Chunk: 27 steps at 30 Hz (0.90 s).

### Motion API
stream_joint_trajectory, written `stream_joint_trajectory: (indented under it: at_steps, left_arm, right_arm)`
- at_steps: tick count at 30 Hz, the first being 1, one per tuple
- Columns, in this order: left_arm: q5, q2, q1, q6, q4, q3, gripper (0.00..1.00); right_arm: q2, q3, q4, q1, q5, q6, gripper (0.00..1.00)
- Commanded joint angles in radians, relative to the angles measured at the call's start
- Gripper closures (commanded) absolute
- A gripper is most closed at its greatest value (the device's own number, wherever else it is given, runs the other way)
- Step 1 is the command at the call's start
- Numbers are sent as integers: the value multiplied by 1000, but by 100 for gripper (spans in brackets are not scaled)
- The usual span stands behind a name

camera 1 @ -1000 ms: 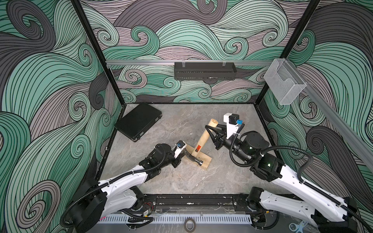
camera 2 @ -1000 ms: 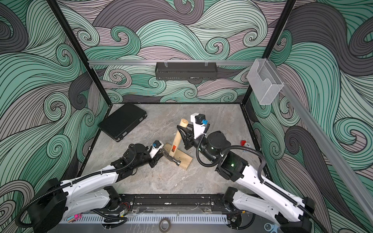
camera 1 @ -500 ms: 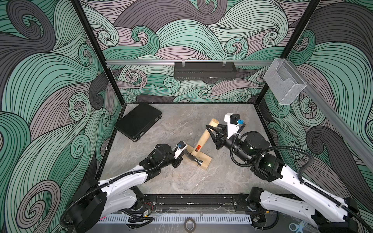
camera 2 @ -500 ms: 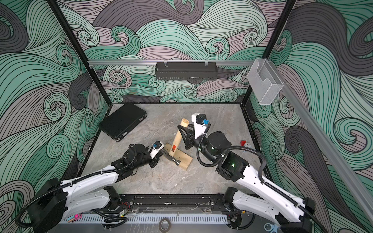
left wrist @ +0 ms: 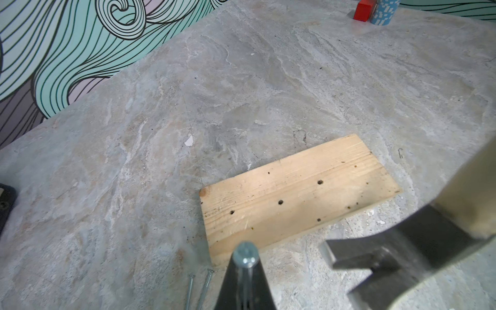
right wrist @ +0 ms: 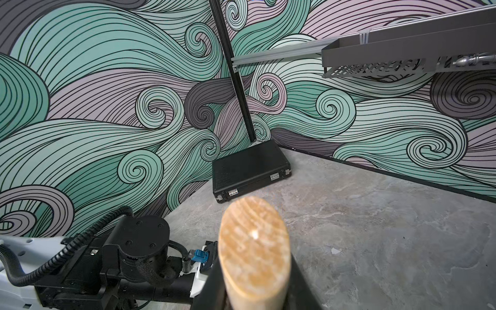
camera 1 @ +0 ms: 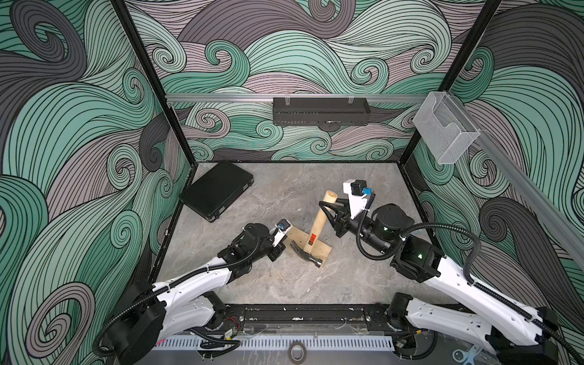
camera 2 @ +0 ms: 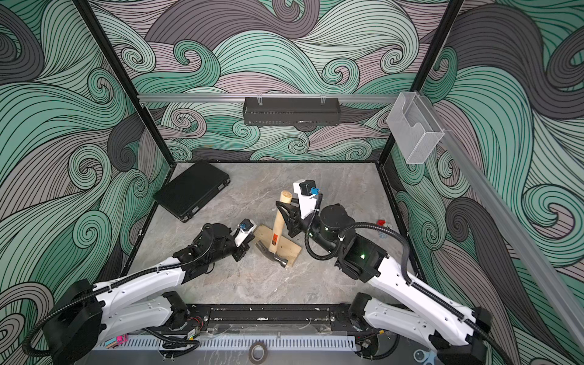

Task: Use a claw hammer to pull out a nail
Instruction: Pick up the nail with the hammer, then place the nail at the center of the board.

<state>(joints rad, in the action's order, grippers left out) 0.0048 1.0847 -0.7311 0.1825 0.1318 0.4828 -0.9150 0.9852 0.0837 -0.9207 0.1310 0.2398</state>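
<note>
The claw hammer [camera 1: 317,225] [camera 2: 278,221] hangs with its steel head [camera 1: 308,256] in the air above the pale wooden board [camera 1: 295,237] [camera 2: 289,250]. My right gripper [camera 1: 328,210] [camera 2: 283,210] is shut on the wooden handle near its butt end [right wrist: 253,247]. In the left wrist view the claw [left wrist: 402,249] hangs beside the board [left wrist: 295,193], whose holes stand empty. My left gripper [left wrist: 244,265] [camera 1: 279,251] is shut on a nail [left wrist: 244,256], head towards the camera, by the board's corner. Two loose nails [left wrist: 205,285] lie on the table beside it.
A black case [camera 1: 216,189] [right wrist: 249,169] lies at the back left corner. A black rack [camera 1: 320,110] hangs on the back wall and a clear bin [camera 1: 442,129] on the right rail. A red block [left wrist: 363,10] and a blue object [left wrist: 382,12] sit near the right wall.
My left gripper's jaws have closed on the nail. The hammer's head has shifted towards the front; both arms and the board nearly keep their places.
</note>
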Motion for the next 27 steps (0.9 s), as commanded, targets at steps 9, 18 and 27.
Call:
stream_joint_trajectory:
  at_steps: [9,18,27]
  left_arm:
    - [-141,165,65,-165,-320,265,100]
    - [-36,375,245,-253,-526,415,100]
    - [37,513,317,-307,-591,480,98]
  right_arm:
    - [59,55,-91,3,67,3,100]
    - [76,40,-81,4,92,-6,100]
    - [75,30,-75,6,106,-4,100]
